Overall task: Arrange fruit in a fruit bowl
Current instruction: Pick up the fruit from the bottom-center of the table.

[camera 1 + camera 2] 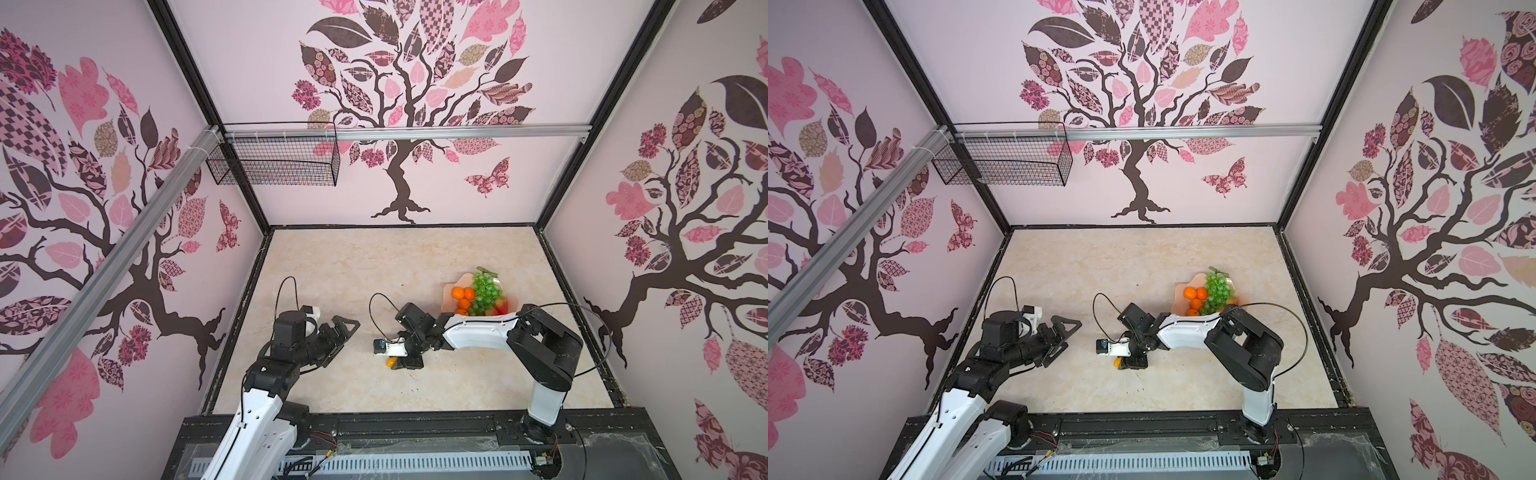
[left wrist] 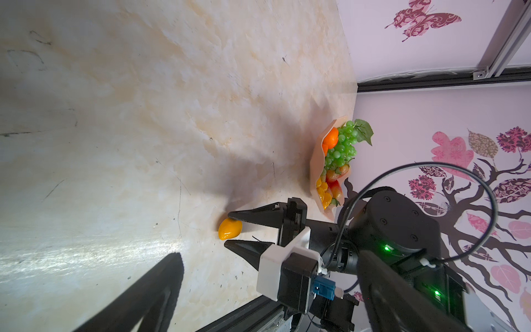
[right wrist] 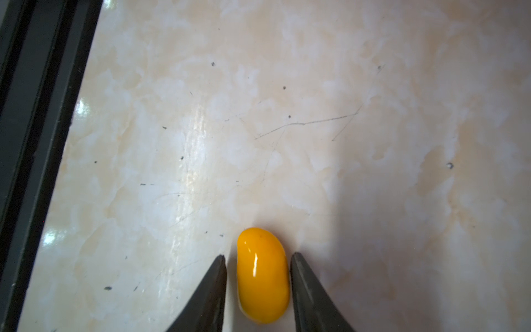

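right gripper's (image 3: 258, 255) dark fingertips (image 3: 217, 276) closest to the lens: straddling the yellow-orange oval (image 3: 261, 276), one on each side, with the fruit lying flat on the marbled table (image 3: 344, 115). standing partly open, showing a sliver of table beside one tip and almost brushing the skin on the other side, clamping nothing by the look of it. lying with the long axis in line with the fingers, so offering the narrow width to the squeeze, and poking out a little past the tips. sitting well apart from the fruit bowl (image 1: 447, 301), off toward the far right and holding the green grape bunch (image 1: 484, 291), tangerines (image 1: 458, 293) and strawberries (image 1: 500, 307). leaving bare table all the way between, with the black frame rail (image 3: 28, 115) running close on the near side. hanging off to the left, near but not touching: left gripper (image 1: 345, 332), spread impossible to judge. being right on the fruit, probably making the right arm the one for the lift and carry.
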Robot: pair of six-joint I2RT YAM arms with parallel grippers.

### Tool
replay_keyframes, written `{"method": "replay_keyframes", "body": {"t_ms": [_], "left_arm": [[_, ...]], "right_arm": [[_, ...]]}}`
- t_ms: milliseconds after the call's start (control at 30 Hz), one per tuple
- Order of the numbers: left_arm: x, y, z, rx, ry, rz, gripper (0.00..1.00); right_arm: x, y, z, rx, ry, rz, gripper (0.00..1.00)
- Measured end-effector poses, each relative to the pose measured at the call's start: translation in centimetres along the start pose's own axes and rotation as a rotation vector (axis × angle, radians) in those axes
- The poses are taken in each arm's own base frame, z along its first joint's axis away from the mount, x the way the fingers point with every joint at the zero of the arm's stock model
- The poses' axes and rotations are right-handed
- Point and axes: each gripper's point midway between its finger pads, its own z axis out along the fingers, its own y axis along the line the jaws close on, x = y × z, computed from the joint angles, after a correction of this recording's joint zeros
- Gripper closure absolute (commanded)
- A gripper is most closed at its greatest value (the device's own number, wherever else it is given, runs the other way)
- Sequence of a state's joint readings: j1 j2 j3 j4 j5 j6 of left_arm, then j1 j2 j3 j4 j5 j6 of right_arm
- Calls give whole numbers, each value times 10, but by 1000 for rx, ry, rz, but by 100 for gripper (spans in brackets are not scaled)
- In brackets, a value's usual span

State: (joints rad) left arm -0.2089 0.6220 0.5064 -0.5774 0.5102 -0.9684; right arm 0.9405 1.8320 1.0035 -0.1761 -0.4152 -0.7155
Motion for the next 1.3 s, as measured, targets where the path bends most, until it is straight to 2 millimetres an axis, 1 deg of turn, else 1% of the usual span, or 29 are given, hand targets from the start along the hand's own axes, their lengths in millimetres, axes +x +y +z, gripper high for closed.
{"method": "replay_keyframes", "body": {"t_ms": [433,667,867,967,1100,1200,1300], "left_arm": [[0,0,0,0,0,1,2],[0,0,0,1,-1,1,2],[0,-1,2,5,10,11,2],[1,1,9,-4,39,14,2],[5,4,20,-26,84,28,2],[12,0,30,-37,128,65,2],[20,-11,41,-35,168,110,2]], "right_arm": [[-3,-4,0,17,-12,-9,70],[-4,-6,1,32,-18,-11,72],[-2,-5,-1,42,-24,15,73],[-1,-1,-13,67,-34,46,74],[-11,-3,-38,144,-88,92,75],[-14,-5,-57,203,-135,152,75],[-11,-6,-73,250,-176,255,75]]}}
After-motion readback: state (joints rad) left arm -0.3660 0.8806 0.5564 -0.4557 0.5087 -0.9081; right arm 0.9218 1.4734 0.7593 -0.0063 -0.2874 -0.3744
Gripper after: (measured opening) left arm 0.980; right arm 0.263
